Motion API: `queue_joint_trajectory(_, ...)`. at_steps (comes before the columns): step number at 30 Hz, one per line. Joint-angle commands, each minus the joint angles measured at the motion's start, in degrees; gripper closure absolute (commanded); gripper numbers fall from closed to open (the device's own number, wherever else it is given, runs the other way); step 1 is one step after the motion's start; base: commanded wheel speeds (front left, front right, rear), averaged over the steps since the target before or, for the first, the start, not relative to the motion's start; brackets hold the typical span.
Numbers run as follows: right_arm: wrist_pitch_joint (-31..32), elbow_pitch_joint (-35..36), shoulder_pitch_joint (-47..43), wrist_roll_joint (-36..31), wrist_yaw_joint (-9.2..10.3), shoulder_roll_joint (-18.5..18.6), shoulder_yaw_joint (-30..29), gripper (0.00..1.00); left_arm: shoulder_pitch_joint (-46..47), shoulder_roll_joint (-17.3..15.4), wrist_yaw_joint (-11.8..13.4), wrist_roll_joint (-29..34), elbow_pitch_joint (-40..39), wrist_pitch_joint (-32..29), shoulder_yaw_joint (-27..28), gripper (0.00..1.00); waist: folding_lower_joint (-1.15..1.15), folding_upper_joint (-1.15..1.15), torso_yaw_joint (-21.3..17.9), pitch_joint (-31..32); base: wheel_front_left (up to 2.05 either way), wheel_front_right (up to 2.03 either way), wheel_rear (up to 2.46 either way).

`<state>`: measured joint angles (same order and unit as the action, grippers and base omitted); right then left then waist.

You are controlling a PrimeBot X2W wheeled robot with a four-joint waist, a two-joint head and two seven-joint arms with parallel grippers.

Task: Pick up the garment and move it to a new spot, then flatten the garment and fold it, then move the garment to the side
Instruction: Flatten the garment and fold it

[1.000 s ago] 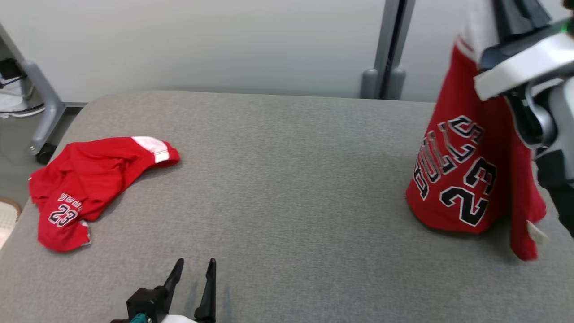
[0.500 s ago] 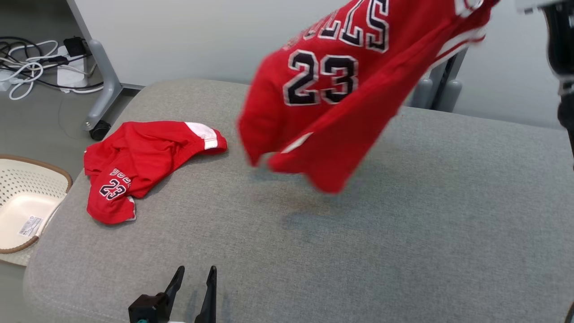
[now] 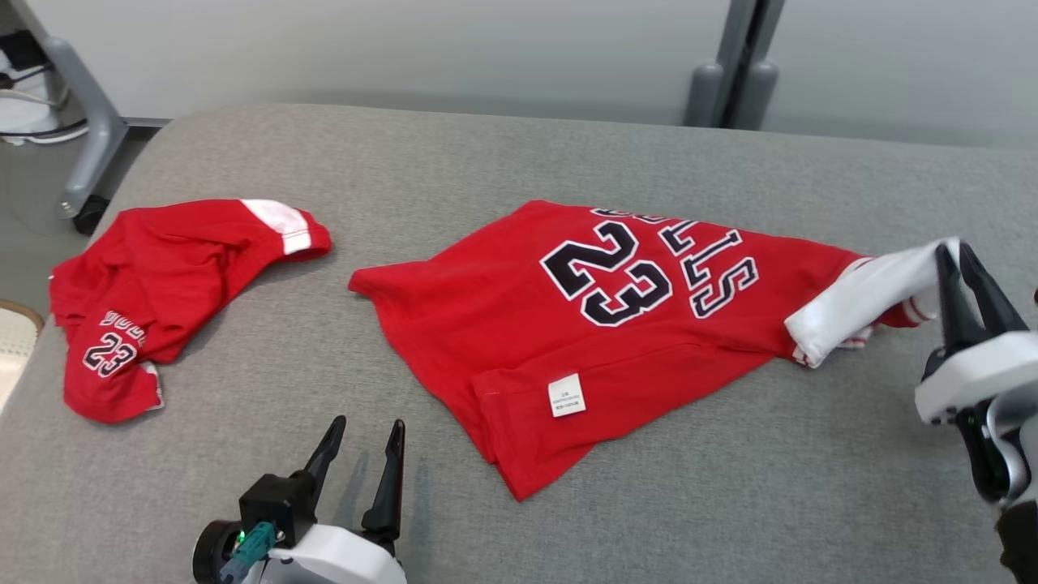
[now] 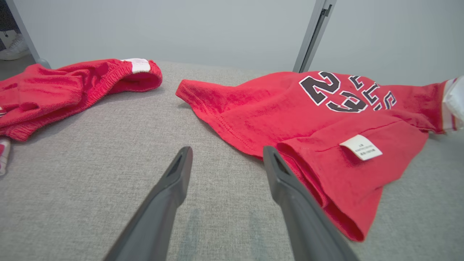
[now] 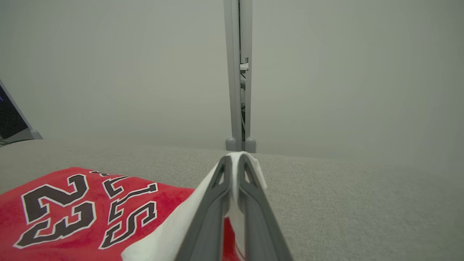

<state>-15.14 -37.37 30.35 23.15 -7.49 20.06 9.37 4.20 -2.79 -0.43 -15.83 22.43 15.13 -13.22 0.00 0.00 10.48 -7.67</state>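
The garment (image 3: pixel 616 324) is a red jersey with "23" in black, lying spread on the grey padded surface (image 3: pixel 730 503) near its middle, a white label on its folded near edge. Its white band (image 3: pixel 868 296) rises at the right end, pinched by my right gripper (image 3: pixel 953 251), which is shut on it above the surface. In the right wrist view the white cloth sits between the closed fingers of the right gripper (image 5: pixel 237 159), with the garment (image 5: pixel 72 210) at lower left. My left gripper (image 3: pixel 366 423) stands open at the front, holding nothing. In the left wrist view the left gripper (image 4: pixel 228 150) is just short of the garment (image 4: pixel 326 119).
A second red garment (image 3: pixel 162 284) lies crumpled at the surface's left end, also seen as the second red garment (image 4: pixel 65 87). A pale basket's rim (image 3: pixel 12 349) shows off the left edge. A grey wheeled leg (image 3: pixel 81 146) and a grey post (image 3: pixel 734 65) stand behind.
The garment hung from my raised right gripper, swung left through the air, and now lies spread on the surface. My right gripper has come down. The head camera also shifted.
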Motion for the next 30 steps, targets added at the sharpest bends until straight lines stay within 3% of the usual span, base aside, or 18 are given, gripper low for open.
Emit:
queue_joint_trajectory(1,0.0,-0.6,-2.0,0.4,-0.01,-0.6,-1.2,0.57,1.3,-0.2,-0.3,0.4,-0.2,0.0,0.1,0.00,0.00,0.00,-1.5,-1.2,0.00,0.00,0.00)
queue_joint_trajectory(2,0.0,-0.5,-2.9,0.2,-0.01,-1.0,-1.7,0.00,1.6,-0.2,-0.4,0.6,-0.3,0.0,0.1,0.00,0.00,0.00,-1.9,-1.3,0.00,0.00,0.00)
queue_joint_trajectory(7,0.0,2.6,-8.1,-1.9,-0.01,-4.7,-6.3,0.00,2.2,-0.2,-1.0,0.0,-0.2,0.0,-0.3,0.00,0.00,0.00,-4.7,-0.7,0.00,0.00,0.00)
queue_joint_trajectory(14,0.0,5.8,-11.2,-3.3,-0.01,-8.3,-7.0,0.00,3.5,-0.3,-2.2,-2.3,1.3,0.0,-2.3,0.00,0.00,0.00,-8.0,-0.4,0.00,0.00,0.00)
queue_joint_trajectory(29,0.0,8.3,-9.3,-3.5,-0.01,-9.7,-6.4,0.00,7.6,-0.2,-3.5,-8.0,10.4,0.0,-5.0,0.00,0.00,0.00,-11.6,-3.2,0.00,0.00,0.00)
queue_joint_trajectory(30,0.0,8.3,-9.2,-3.4,-0.01,-9.7,-6.4,0.00,7.6,-0.3,-3.5,-8.4,10.4,0.0,-4.8,0.13,0.00,0.00,-11.6,-3.3,0.00,0.00,0.00)
